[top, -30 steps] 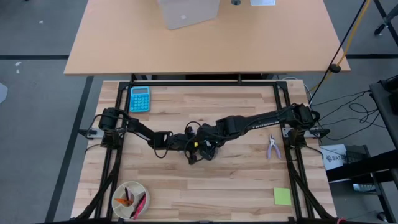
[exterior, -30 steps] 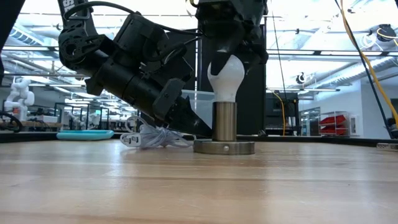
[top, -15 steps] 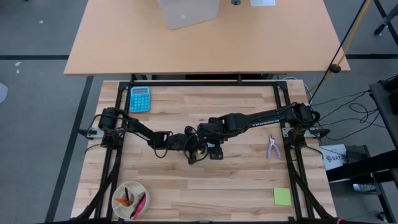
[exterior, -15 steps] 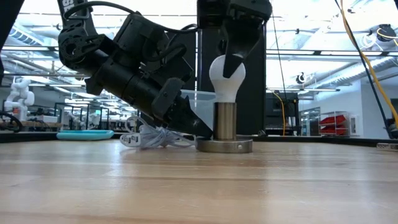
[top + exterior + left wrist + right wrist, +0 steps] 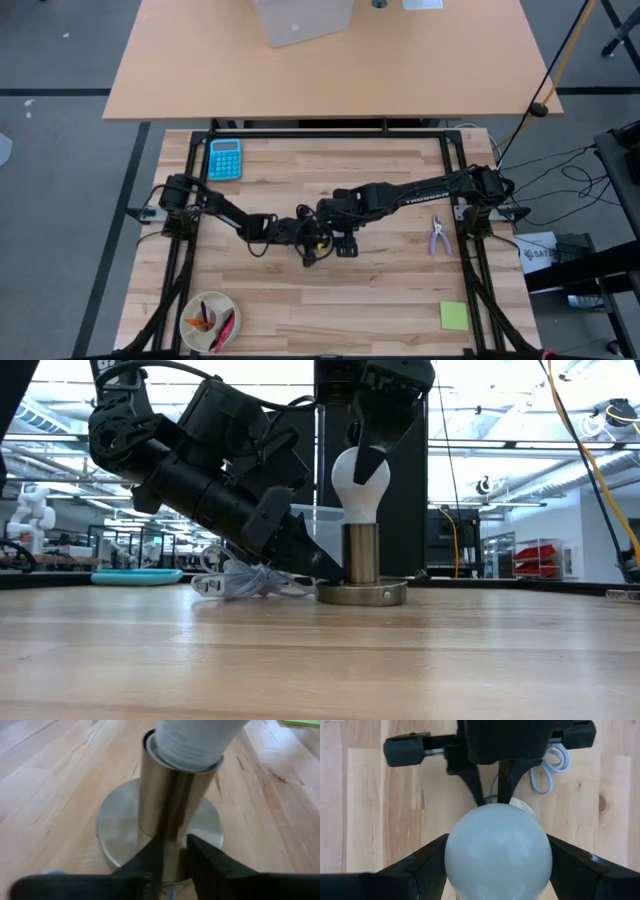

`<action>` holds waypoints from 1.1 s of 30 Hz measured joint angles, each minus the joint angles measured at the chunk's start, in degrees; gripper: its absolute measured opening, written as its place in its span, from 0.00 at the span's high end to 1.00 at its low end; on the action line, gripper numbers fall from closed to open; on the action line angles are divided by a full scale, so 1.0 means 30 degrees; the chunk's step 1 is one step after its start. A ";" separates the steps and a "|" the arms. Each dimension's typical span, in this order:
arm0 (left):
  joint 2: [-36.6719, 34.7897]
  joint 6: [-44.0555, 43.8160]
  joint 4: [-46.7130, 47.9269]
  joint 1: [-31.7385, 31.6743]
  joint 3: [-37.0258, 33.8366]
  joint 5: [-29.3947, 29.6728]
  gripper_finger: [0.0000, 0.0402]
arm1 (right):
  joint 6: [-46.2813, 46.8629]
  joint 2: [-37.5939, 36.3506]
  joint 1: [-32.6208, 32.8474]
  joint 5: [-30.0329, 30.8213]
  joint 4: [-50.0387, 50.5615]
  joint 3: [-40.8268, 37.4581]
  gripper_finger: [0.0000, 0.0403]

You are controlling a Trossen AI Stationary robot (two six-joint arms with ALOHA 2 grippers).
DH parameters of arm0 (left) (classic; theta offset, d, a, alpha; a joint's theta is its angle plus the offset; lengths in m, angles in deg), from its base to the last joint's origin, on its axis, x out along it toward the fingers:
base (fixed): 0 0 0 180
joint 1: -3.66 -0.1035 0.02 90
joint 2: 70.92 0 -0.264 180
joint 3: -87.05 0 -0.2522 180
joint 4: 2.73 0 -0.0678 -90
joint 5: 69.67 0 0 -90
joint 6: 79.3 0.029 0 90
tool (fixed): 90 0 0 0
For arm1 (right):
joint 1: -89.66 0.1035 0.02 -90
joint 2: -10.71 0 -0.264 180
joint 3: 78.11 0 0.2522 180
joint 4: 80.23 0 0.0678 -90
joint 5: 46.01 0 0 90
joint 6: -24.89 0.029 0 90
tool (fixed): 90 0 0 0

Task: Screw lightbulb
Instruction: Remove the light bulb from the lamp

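The white lightbulb (image 5: pixel 360 478) stands upright with its base in a metal socket tube (image 5: pixel 362 555) on a round disc (image 5: pixel 362 594) in the middle of the table. My right gripper (image 5: pixel 497 865) reaches down from above, part open around the bulb's globe (image 5: pixel 497 852). My left gripper (image 5: pixel 175 855) comes in low from the table's left, slanting down. Its fingers are slightly apart at the foot of the socket (image 5: pixel 170 795). In the high view the right gripper (image 5: pixel 330 228) hides the bulb. My left gripper has its fingertips (image 5: pixel 150 862) at the foot of the socket tube, over the disc (image 5: pixel 115 820); whether they touch the metal I cannot tell. My right gripper has its two fingers apart at the globe's two opposite sides (image 5: pixel 451 857), from above, pointing down. The bulb stays upright in the socket.
A white coiled cable (image 5: pixel 245 580) lies behind the socket, toward the left arm. A blue calculator (image 5: pixel 224 158) is at the far left, pliers (image 5: pixel 438 236) at the right, a bowl of small things (image 5: pixel 208 320) at the near left and a green note (image 5: pixel 453 316) at the near right.
My right gripper has rolled about its downward line while staying over the bulb; one finger now shows in front of the globe in the low view. The bulb has stayed upright in the socket.
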 joint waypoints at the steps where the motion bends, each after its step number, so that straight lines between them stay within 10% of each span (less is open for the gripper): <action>1: 0.0000 0.0035 -0.0093 0.0044 0.0000 -0.0004 0.73 | 0.0075 0.0000 0.0006 0.0013 0.0000 0.0000 0.31; 13: 0.0255 0.0120 -0.2275 0.0435 0.0693 0.2617 0.33 | 0.0212 0.0007 -0.0009 0.0167 -0.0091 0.0000 0.31; 22: 0.2315 0.0008 -0.2353 0.0189 0.2728 0.3094 0.34 | 0.0812 0.0022 -0.0006 0.0043 0.0168 -0.0022 0.31; 33: 0.2375 0.0406 -0.1975 0.0210 0.2769 0.3153 0.57 | 0.1230 0.0029 0.0054 -0.0089 0.0318 -0.0022 0.31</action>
